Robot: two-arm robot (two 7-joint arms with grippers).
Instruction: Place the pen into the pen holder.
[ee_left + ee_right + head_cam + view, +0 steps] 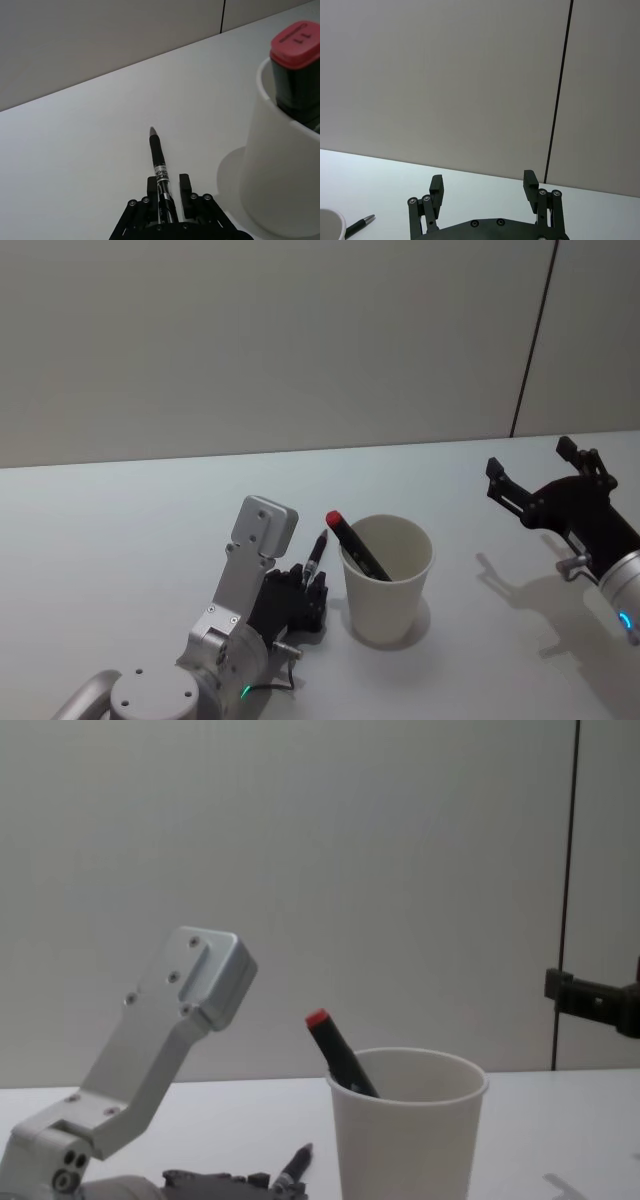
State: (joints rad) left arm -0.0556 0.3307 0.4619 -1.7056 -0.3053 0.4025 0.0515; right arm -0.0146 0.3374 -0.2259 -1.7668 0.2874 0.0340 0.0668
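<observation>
Just at nine o'clock of the white paper cup (385, 605), low over the counter (120, 530), the left gripper (168, 182) has its fingers closing on the pen (159, 165). They straddle the rear of the barrel, so the tip juts free toward twelve. The pen is not yet in the cup and probably needs lifting above the rim. A red-capped marker (355, 545) leans inside. Out at three o'clock the right gripper (530, 465) hangs raised, fingers wide and holding nothing, likely to stay clear.
</observation>
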